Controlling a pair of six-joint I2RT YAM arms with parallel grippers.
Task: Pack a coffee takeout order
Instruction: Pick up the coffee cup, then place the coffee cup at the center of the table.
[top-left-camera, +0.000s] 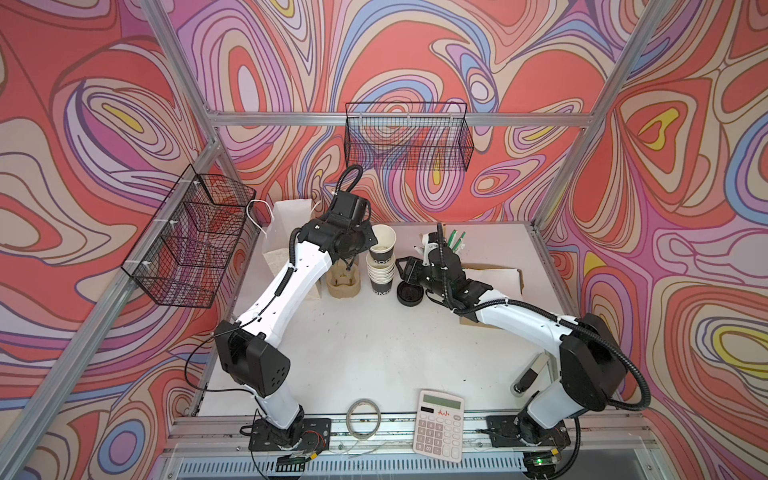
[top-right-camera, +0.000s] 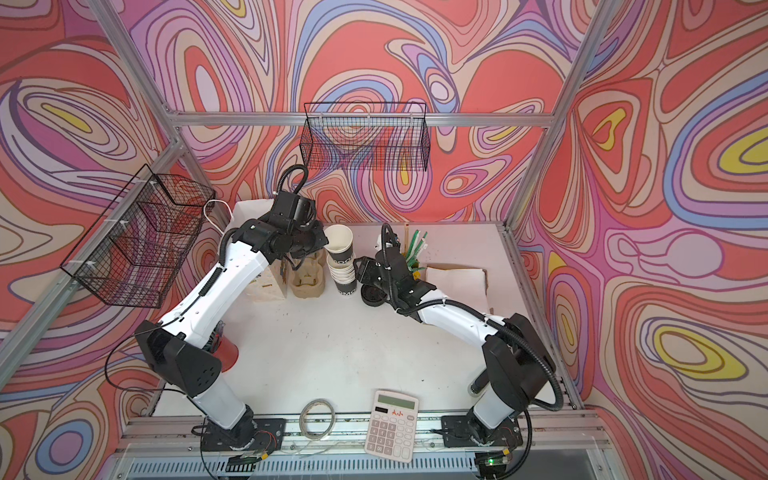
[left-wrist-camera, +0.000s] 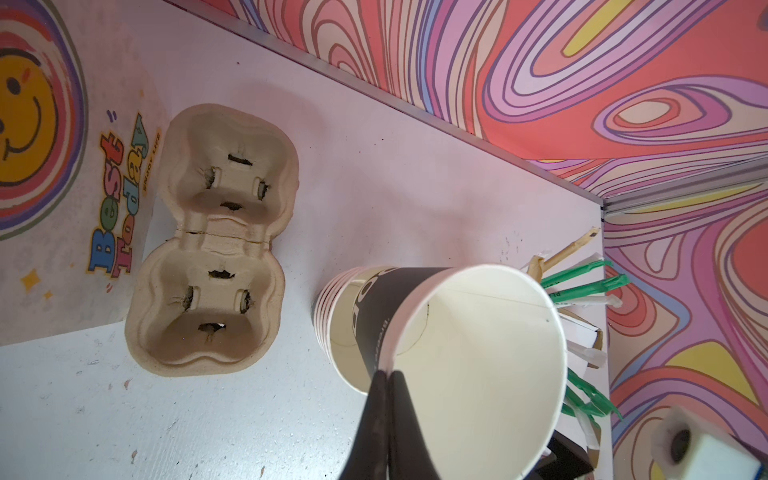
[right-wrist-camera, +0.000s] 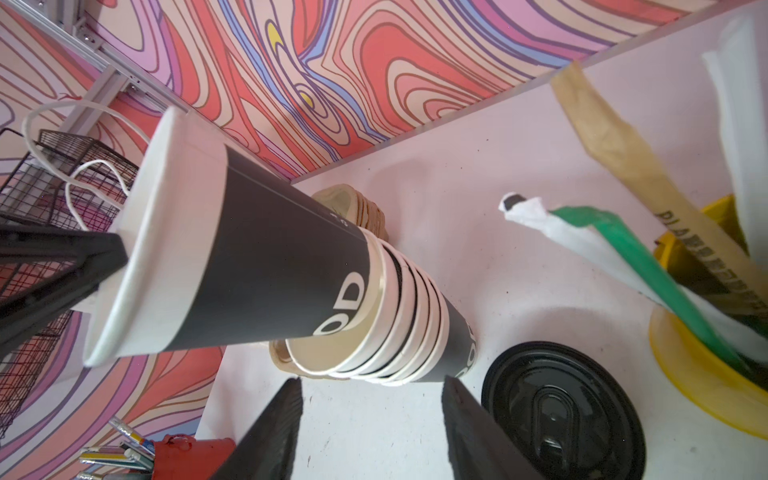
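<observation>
Left tool clamps tight on the rim of one empty black cup, its base in the cup stack. Nested carriers, both wells empty, at the stack's 9 o'clock; one lid at 3 o'clock. Right tool gapes, empty. Yellow pot holds straws.
</observation>
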